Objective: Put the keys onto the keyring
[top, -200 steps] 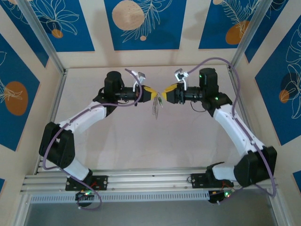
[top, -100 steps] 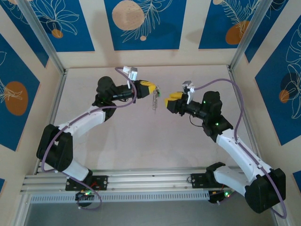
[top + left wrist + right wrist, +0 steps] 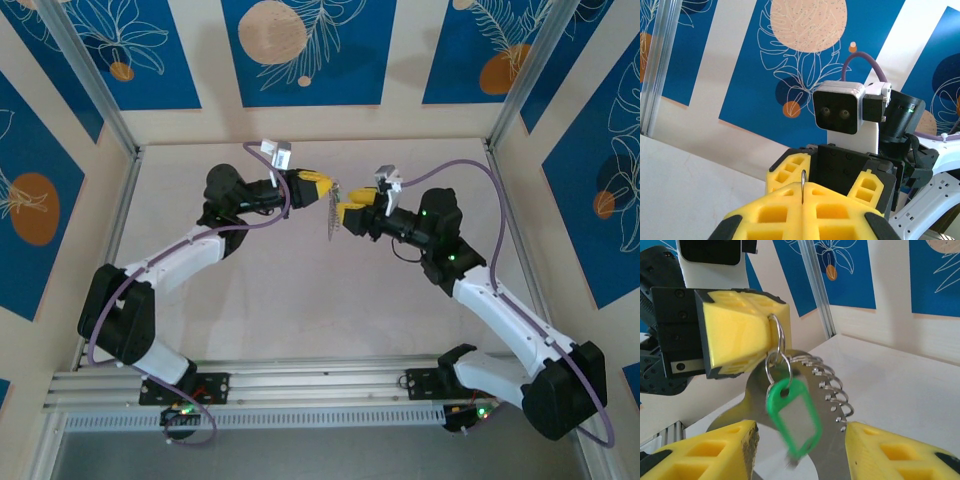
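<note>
green tag (image 3: 792, 415) – one – hanging under one keyring (image 3: 782, 337).

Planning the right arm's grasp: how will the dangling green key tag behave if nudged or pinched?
The green key tag hangs by split rings from the left end effector, so a nudge would probably swing it. It looks like thin plastic, likely light. Its smooth faces may be slippery.

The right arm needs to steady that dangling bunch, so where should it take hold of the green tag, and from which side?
Grip the green tag on its lower body, below the split ring that the left gripper pinches. It hangs with its flat face toward the right gripper, so probably come in from the side to close on both faces.
</note>
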